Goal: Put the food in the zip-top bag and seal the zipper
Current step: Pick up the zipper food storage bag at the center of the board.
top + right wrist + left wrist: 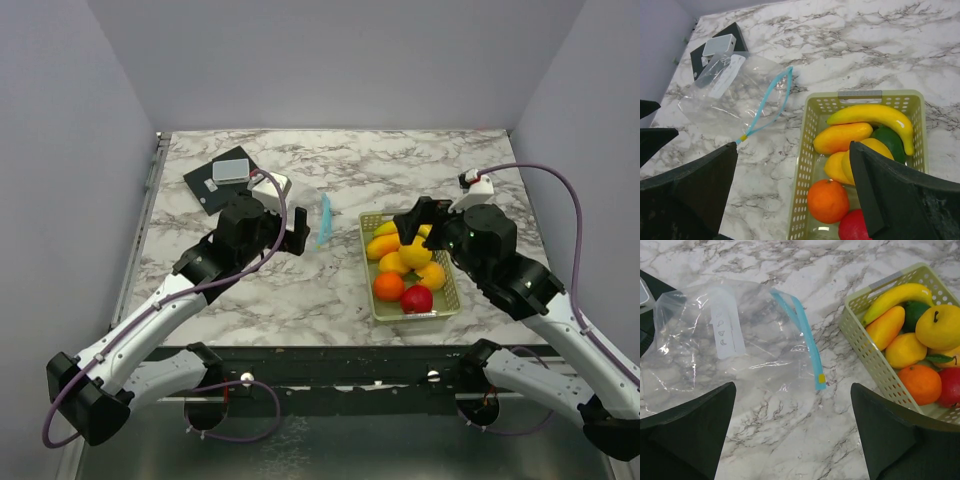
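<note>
The toy food lies in a pale green mesh basket (pixel 366 262): a yellow banana (pixel 875 116), a mango (pixel 842 137), lemons, a green piece, an orange ball (pixel 827 200) and a red apple (pixel 417 298). The clear zip-top bag (pixel 715 345) lies flat on the marble left of the basket, its light blue zipper (pixel 805 337) facing the basket. My left gripper (pixel 792 432) is open and empty, just short of the zipper's near end. My right gripper (pixel 792 192) is open and empty above the basket's left side.
A black scale with a small white box (pixel 230 168) sits at the back left, partly under the bag. The basket (pixel 872 360) also shows at the right of the left wrist view. Grey walls close in the table on three sides.
</note>
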{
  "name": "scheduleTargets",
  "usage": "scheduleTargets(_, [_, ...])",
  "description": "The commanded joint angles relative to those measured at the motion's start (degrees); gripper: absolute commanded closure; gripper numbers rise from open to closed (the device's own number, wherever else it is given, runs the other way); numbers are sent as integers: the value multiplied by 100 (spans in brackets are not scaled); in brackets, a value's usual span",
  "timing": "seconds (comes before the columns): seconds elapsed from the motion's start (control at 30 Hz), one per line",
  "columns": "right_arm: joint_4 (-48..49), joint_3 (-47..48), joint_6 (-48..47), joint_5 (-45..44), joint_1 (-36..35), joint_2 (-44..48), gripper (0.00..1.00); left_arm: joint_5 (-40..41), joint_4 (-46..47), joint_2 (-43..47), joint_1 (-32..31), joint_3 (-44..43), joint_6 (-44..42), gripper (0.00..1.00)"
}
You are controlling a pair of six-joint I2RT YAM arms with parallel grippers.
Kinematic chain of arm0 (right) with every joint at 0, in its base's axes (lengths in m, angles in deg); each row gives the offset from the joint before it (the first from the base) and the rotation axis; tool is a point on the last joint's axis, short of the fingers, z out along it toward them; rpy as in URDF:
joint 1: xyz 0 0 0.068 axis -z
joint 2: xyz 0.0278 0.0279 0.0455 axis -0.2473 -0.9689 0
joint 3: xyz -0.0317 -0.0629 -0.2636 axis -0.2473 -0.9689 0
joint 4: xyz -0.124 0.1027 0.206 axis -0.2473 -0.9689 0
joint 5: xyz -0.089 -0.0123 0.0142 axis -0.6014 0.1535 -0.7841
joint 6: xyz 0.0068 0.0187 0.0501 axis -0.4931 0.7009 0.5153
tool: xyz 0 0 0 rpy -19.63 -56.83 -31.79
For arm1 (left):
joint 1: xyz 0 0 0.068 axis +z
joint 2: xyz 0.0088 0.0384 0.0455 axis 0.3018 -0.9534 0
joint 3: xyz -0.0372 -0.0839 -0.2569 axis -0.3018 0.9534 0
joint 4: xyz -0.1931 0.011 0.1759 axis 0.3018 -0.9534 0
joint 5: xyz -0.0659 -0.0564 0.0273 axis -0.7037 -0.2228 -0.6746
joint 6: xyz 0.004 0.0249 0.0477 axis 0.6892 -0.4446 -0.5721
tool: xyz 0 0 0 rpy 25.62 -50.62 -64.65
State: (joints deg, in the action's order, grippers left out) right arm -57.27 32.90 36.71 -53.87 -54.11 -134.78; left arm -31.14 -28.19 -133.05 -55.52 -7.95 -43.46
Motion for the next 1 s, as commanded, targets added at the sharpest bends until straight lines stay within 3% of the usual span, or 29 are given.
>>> scheduleTargets(0.0, [-364,87,38,43,-27,3,0,-134,-246,-104,-85,-152,-81,1])
scheduleTargets(0.47, [-100,258,-125,1197,-24,-359,3,216,-265,-21,-124,-100,-48,1])
scheduleTargets(0.97, [449,122,693,2443,-29,-1403,12,666,-277,77,-125,-71,7,1])
